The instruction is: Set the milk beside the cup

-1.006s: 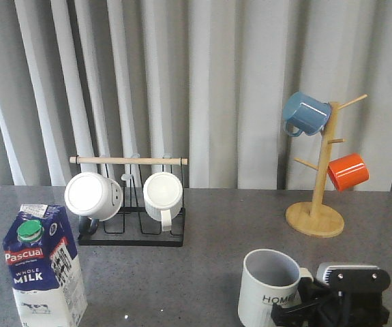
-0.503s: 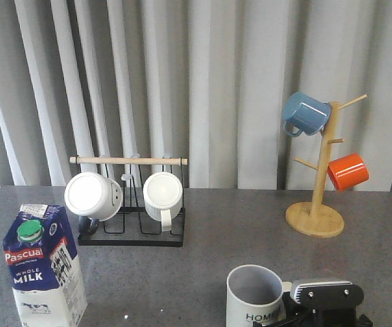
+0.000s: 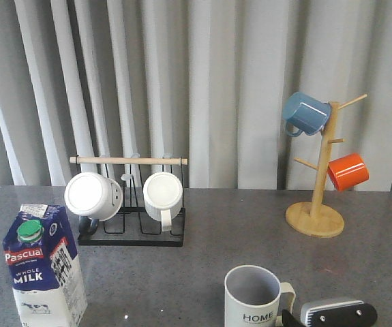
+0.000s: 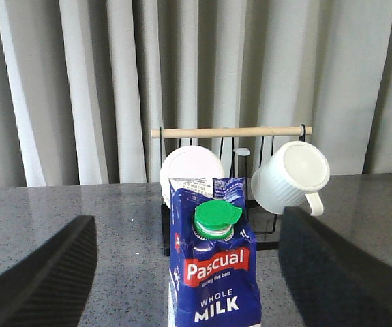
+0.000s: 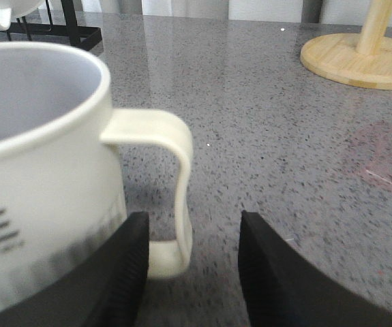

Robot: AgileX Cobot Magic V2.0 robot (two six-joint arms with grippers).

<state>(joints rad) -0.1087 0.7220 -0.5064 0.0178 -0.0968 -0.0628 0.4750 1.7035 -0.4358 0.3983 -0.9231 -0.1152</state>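
Note:
The milk point(image 3: 44, 272), a dark-blue and white carton with a green cap, stands upright at the table's front left. In the left wrist view the milk point(image 4: 216, 272) sits between the two wide-apart fingers of my open left gripper point(image 4: 189, 225), touching neither. The cup point(image 3: 252, 296), pale and lettered "HOME", stands at the front centre with its handle to the right. My right gripper point(image 3: 289, 319) is low, to the right and in front of that handle. In the right wrist view the right gripper point(image 5: 192, 228) is open, with the cup's handle point(image 5: 175, 150) close to one finger and the cup point(image 5: 39, 170) beside it.
A black wire rack point(image 3: 131, 235) with a wooden rod holds two white mugs point(image 3: 93, 196) behind the milk. At the back right stands a wooden mug tree point(image 3: 315, 218) carrying a blue mug point(image 3: 305, 114) and an orange mug point(image 3: 348, 172). Grey curtains close the back.
The right gripper carried the cup a little leftward, let go of its handle and drew back and down. The milk has not moved.

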